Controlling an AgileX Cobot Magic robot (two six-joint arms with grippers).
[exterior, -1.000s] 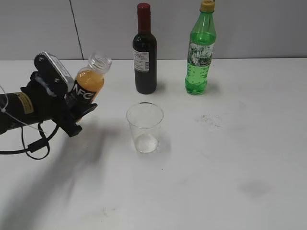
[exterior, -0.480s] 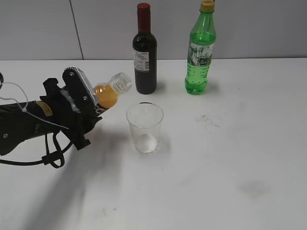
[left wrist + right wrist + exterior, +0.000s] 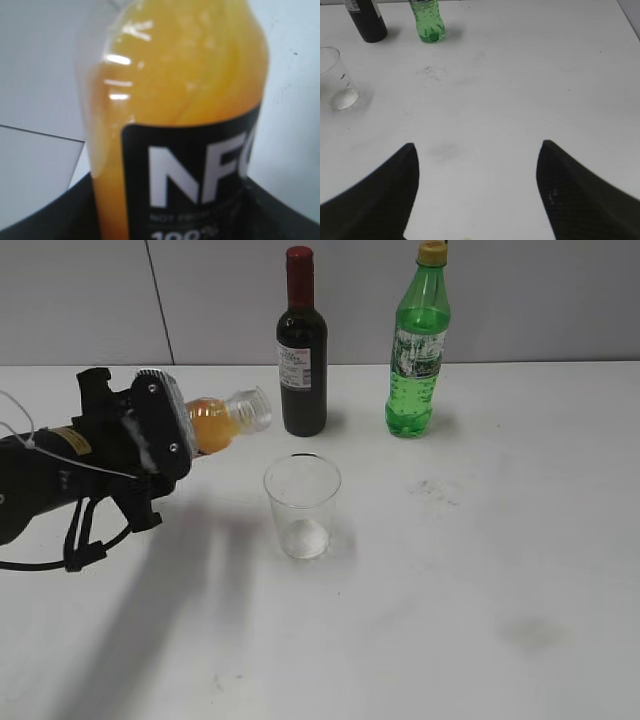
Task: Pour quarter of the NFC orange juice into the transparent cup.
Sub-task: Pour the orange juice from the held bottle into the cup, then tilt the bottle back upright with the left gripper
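Observation:
My left gripper point(image 3: 185, 440) is shut on the NFC orange juice point(image 3: 222, 420), a small clear bottle of orange liquid. It is held above the table, tipped nearly level, its open neck pointing right, up and left of the transparent cup point(image 3: 302, 506). The cup stands upright and looks empty. In the left wrist view the bottle point(image 3: 185, 100) fills the frame, black label with white "NFC", between the dark jaws. My right gripper point(image 3: 477, 150) is open and empty over bare table; the cup point(image 3: 335, 75) shows at the far left of its view.
A dark wine bottle point(image 3: 301, 345) stands behind the cup, and a green soda bottle point(image 3: 418, 345) to its right, both near the back wall. They also show in the right wrist view, the wine bottle point(image 3: 367, 20) and the green one point(image 3: 429, 20). The white table point(image 3: 450, 570) has faint smudges.
The left arm has moved right and tipped the juice bottle from leaning upright to nearly level, its neck nearer the cup. Cup and other bottles have not moved.

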